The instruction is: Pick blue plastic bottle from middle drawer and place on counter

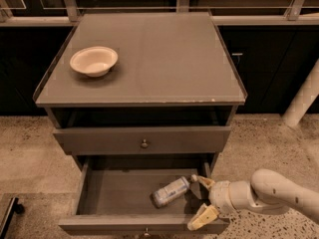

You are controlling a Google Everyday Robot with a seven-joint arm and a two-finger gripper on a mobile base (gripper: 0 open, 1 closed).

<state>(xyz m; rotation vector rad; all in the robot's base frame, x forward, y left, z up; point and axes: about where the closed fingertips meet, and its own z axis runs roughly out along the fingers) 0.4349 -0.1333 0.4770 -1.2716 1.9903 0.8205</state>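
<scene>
The blue plastic bottle lies on its side in the open middle drawer, right of centre, with its white cap pointing right. My gripper is open at the drawer's right end, just right of the cap. One finger is up near the cap and the other is down over the drawer's front edge. It holds nothing. The grey counter is the cabinet top above.
A cream round bowl stands on the counter's left side. A closed drawer with a round knob sits above the open one. Speckled floor surrounds the cabinet. A pale post stands at the right, and dark cabinets run behind.
</scene>
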